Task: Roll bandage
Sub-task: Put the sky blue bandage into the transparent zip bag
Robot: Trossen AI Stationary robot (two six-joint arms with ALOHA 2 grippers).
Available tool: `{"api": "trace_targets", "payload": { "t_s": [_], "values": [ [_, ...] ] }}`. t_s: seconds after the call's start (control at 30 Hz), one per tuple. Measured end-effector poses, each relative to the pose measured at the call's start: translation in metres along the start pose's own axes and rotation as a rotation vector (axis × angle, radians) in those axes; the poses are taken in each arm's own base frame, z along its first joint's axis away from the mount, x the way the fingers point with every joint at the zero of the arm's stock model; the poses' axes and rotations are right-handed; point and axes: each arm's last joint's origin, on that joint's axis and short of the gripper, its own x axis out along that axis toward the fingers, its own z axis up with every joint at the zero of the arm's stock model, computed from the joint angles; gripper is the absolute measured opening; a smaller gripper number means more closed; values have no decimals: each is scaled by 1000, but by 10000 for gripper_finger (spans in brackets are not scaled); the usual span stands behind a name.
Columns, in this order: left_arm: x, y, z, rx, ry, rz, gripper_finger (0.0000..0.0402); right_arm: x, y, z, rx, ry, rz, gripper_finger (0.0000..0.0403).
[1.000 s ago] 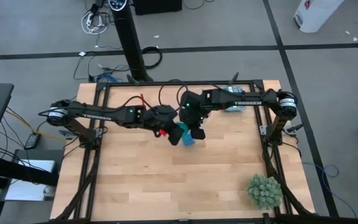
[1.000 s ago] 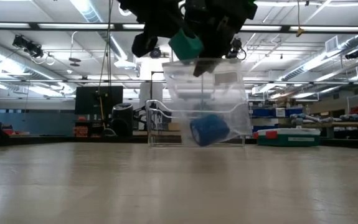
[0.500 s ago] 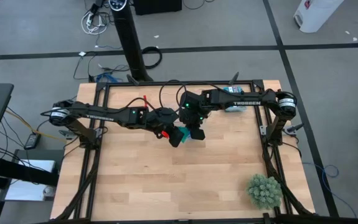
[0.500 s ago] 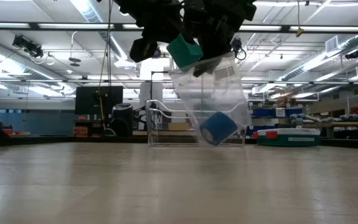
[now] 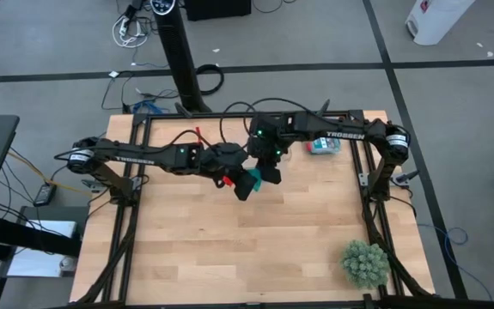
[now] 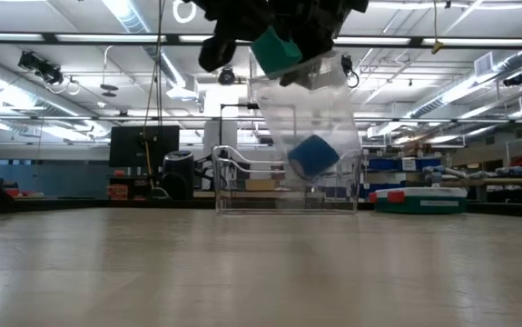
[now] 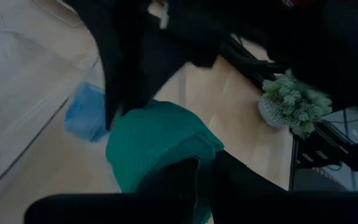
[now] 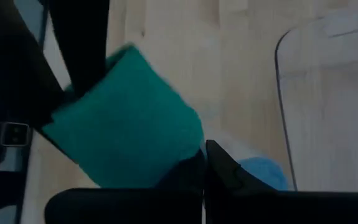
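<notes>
While both arms meet above the rear middle of the desk point(image 5: 229, 249), the bandage point(image 5: 248, 183) is suspended in the air between them, clear of the wooden surface.

**Left gripper.** The left gripper point(image 5: 240, 184) reaches in from the left side of the desk. Its jaws are clamped on the bandage, a compact teal-green block of soft fabric. In the left wrist view the teal mass point(image 7: 160, 152) fills the space directly ahead of the dark fingers point(image 7: 172, 180).

**Right gripper.** The right gripper point(image 5: 268, 170) reaches in from the right side and sits just beside the left one. Its jaws are fully together. In the low view a clear plastic bag point(image 6: 310, 127) hangs from the cluster of dark gripper parts at the top of the picture. Whether the right jaws pinch the rim of the bag cannot be told.

**Bag contents.** A blue roll point(image 6: 313, 155) lies inside the clear bag, in its lower half. The bag hangs above the desk without touching it. The bandage point(image 6: 276, 50) sits at the mouth of the bag, above the blue roll and apart from it.

**Other items.**
- A small teal-and-white box point(image 5: 322, 146) lies on the desk near the rear right edge.
- A green artificial plant point(image 5: 365, 263) stands at the front right corner, well apart from both grippers.
</notes>
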Motion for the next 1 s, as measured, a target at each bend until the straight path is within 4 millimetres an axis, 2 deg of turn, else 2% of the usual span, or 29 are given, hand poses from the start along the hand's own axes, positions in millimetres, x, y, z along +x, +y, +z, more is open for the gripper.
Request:
{"api": "trace_targets", "payload": {
  "t_s": [0.1,0.17,0.3,0.53,0.77,1.0],
  "values": [
    [2,0,0,8,10,-14,31,-11,8,16,-49,-116,36,0],
    [3,1,0,19,19,-18,31,-17,16,18,-54,-114,35,0],
    [2,1,1,1,-17,22,31,-19,16,24,-62,-149,49,0],
    [-4,0,4,-10,-45,136,31,-23,17,20,-31,-97,86,0],
    [-16,-5,10,98,-72,267,30,-26,16,18,27,-84,119,0],
    [-17,-8,10,149,-134,332,23,-28,12,16,57,-76,109,0]
  ]
}}
